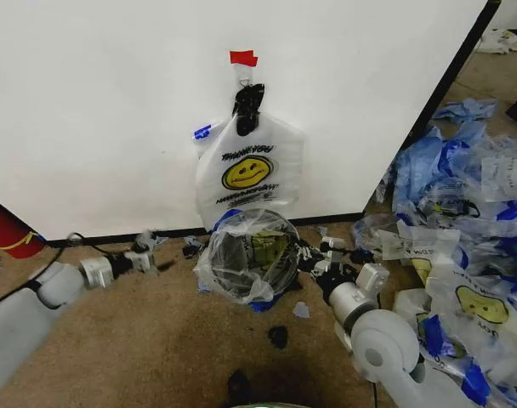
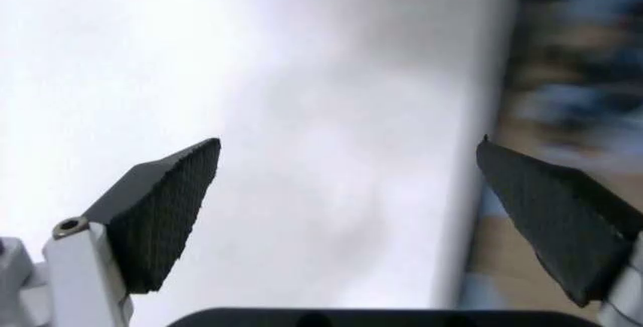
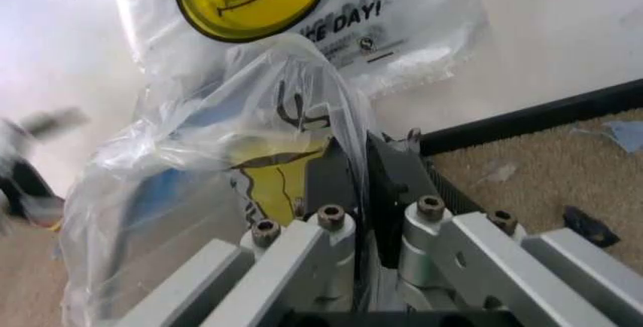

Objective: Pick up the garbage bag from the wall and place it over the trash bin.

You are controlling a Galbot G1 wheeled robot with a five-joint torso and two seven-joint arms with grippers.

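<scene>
The garbage bag [image 1: 257, 231], thin translucent plastic with blue tape at its edges, is draped over the trash bin [image 1: 231, 257], which stands on the carpet against the wall. The bin's dark sides show through the plastic. My right gripper [image 1: 308, 255] is at the bin's right side, shut on a fold of the garbage bag [image 3: 201, 191]; in the right wrist view the film runs between its fingers [image 3: 387, 184]. My left gripper [image 1: 144, 257] is in the air to the bin's left, apart from it. It is open [image 2: 347, 214] and faces the white wall with nothing between its fingers.
A second smiley bag [image 1: 250, 170] hangs on the wall from a black clip [image 1: 247, 106] under red tape, just above the bin. A heap of similar bags [image 1: 463, 221] covers the floor at the right. A red cylinder [image 1: 8, 229] stands at the far left. Scraps litter the carpet.
</scene>
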